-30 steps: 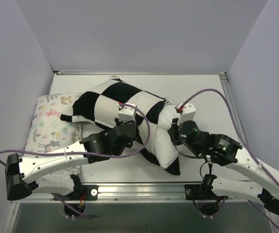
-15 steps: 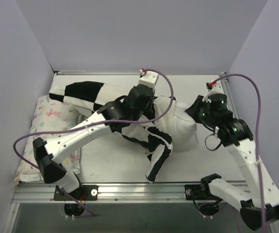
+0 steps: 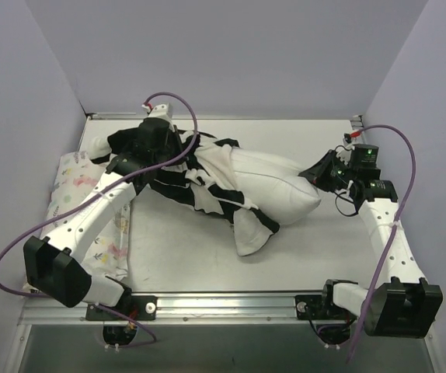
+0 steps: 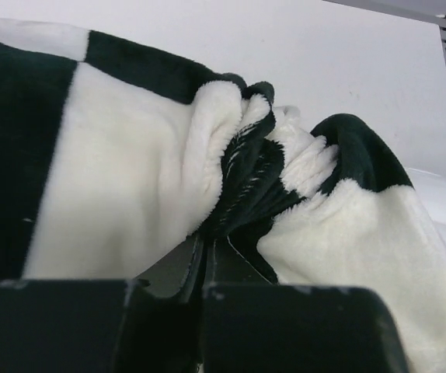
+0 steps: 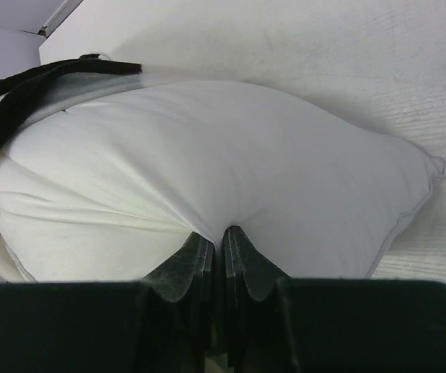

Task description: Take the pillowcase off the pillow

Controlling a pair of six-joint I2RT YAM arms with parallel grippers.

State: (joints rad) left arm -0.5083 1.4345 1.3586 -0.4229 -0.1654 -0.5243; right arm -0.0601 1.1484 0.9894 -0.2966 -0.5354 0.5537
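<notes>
Your pillow (image 3: 285, 190) lies across the middle of the worktop (image 3: 184, 256), with its right half bare. The pillowcase (image 3: 207, 194) is bunched over its left end. Your left tool (image 4: 206, 247) pinches a pillowcase fold near the back edge. Your right tool (image 5: 220, 237) pinches the bare pillow end, near the right wall (image 3: 425, 116). A broad strip of worktop shows in front. An animal-print pillow (image 3: 71, 194) lies at the left edge.

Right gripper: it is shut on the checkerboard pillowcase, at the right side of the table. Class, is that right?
No. The right gripper is shut on the plain white pillow, not the pillowcase, as the right wrist view shows. It is at the table's right side.
</notes>
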